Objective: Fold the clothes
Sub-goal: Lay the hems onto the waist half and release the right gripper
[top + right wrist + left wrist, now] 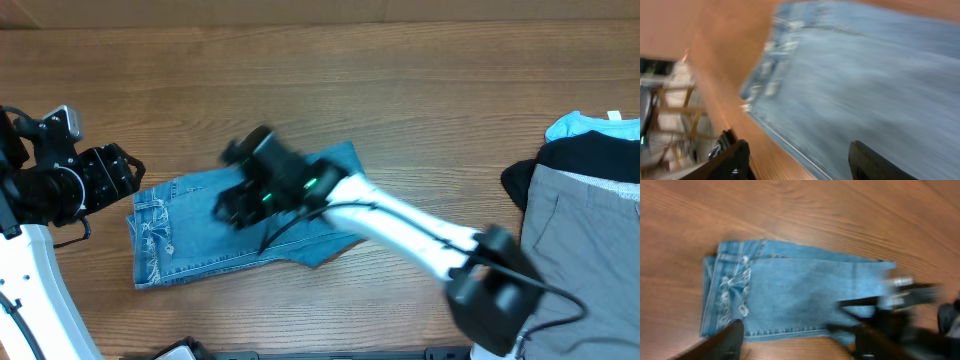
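The jeans [180, 235] lie folded in a long, uneven strip left of the bench's [400, 80] middle, still being folded. The right hand [232, 205] hovers over them, fingers spread and empty. The left hand [125, 172] sits just left; it is open and empty. Grey trousers [585, 230], a black garment [590, 155] and a pale-blue top [575, 125], heaped far right, appear still unfolded.

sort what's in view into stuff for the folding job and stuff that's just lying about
Job: jeans, grey trousers, black garment, pale-blue top.
Just there: table; dark shape at the near edge, too cropped to name.
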